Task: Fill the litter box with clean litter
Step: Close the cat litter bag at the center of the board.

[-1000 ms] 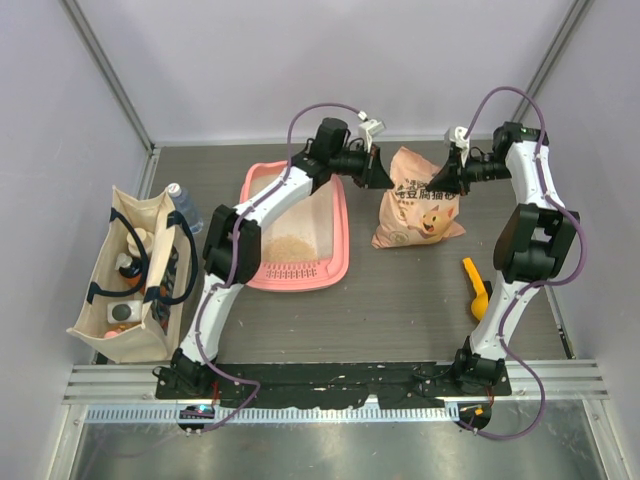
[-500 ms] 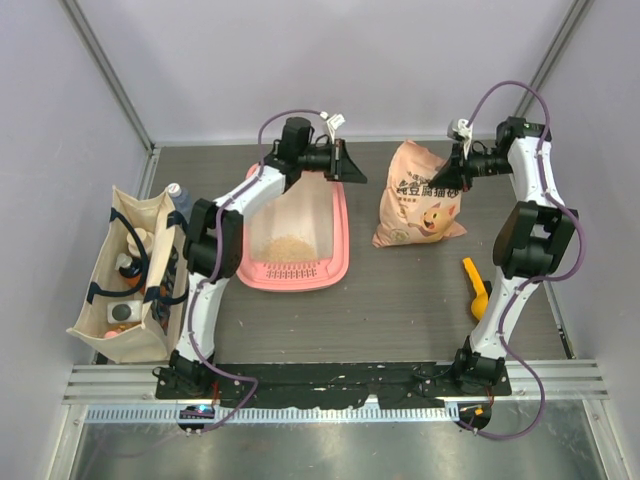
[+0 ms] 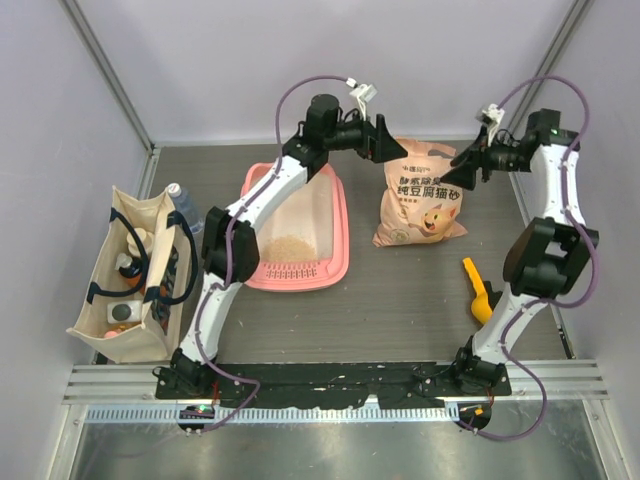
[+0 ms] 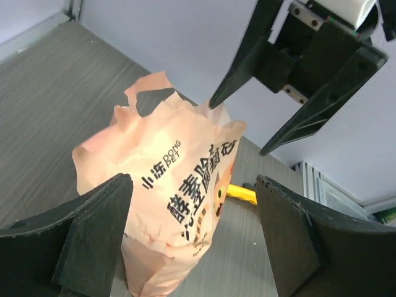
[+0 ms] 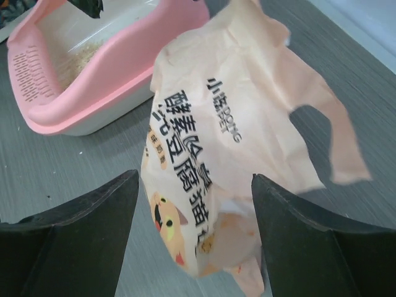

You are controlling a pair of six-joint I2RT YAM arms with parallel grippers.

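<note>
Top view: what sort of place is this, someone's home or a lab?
Probably a robot test cell, not a home. The left arm and right arm are bolted to a metal rail at the table edge, plain walls enclose it, and the litter box, litter bag and tote look like staged props.

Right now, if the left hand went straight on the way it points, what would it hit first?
Most likely the peach litter bag, dead ahead between the open fingers of the left hand in its wrist view. Depth is unclear; it may only brush the bag's crumpled top.
</note>
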